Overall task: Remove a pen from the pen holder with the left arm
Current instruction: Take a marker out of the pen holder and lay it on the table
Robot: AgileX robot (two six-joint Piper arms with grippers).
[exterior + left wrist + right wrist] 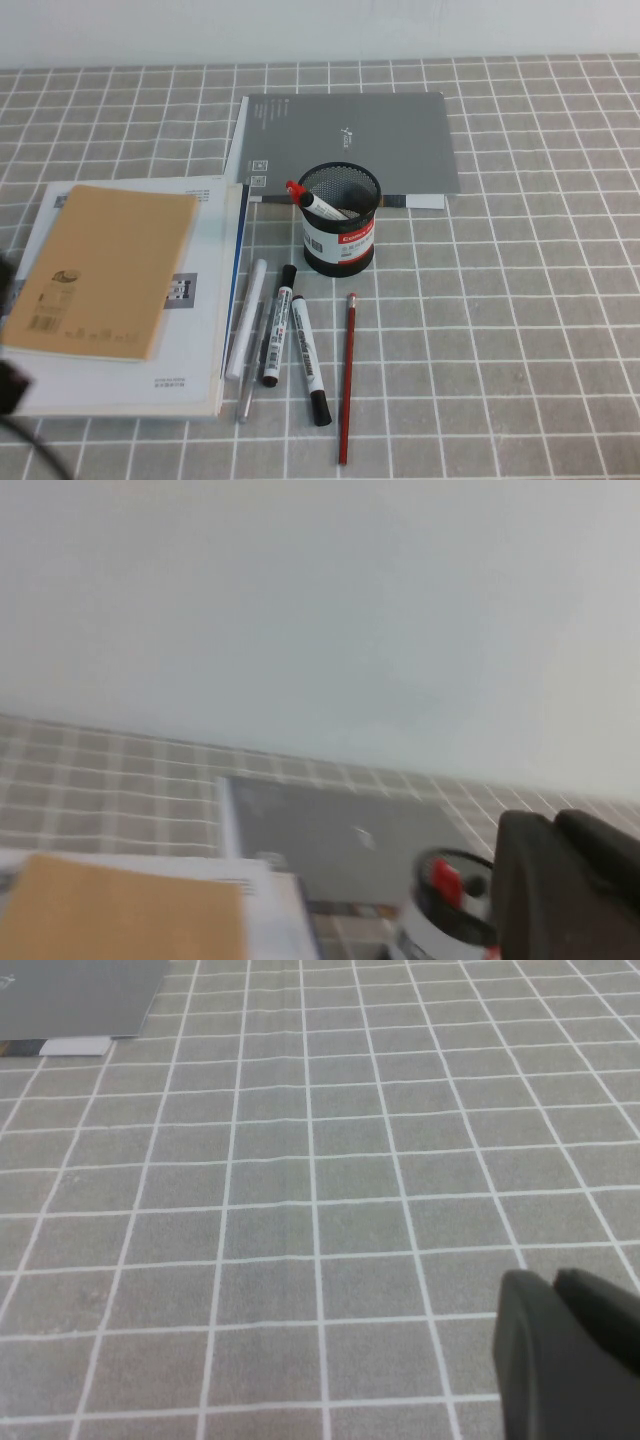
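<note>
- The left pincer (556, 842) is only a dark, blurred tip, cut off at its wrist view's corner. It covers part of the pen holder (440, 925), which is also blurred and cropped.
- The right pincer (555, 1298) is likewise cropped, over the tiled surface (320, 1160), outside the high view.
- The red-capped pen (318, 203) has its lower end hidden inside the holder.
- The white book (200, 300) is largely covered by the tan notebook (105, 265).
- The holder's label print is too small to read.

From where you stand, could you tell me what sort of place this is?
Probably a study desk: mesh pen holder, notebooks, loose pens on checked cloth. Left gripper hovers by the notebooks, right gripper over bare cloth.
</note>
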